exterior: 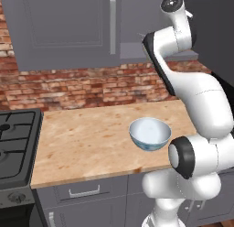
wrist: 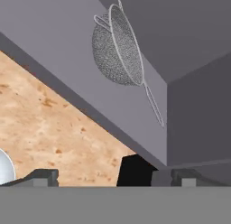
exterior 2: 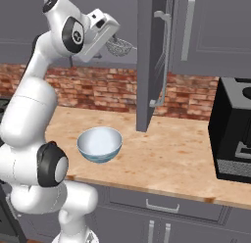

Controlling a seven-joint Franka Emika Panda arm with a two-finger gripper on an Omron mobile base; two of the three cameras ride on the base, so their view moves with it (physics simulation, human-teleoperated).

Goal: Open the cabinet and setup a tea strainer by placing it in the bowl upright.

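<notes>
Fingers point(wrist: 106, 173) apart, facing wire-mesh strainer point(wrist: 118, 49)

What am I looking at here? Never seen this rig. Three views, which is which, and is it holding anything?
It is a rendered kitchen with a white robot arm on a driving base. Two pictures come from cameras on the base, behind the arm to its left and right. The third looks along the gripper from the hand. On the wooden counter stands a white bowl. The cabinet door is swung open. The tea strainer lies on its grey inner shelf. The gripper is raised toward that shelf, its jaws open, holding nothing. A stove is left of the counter, a black appliance to the right.
</notes>
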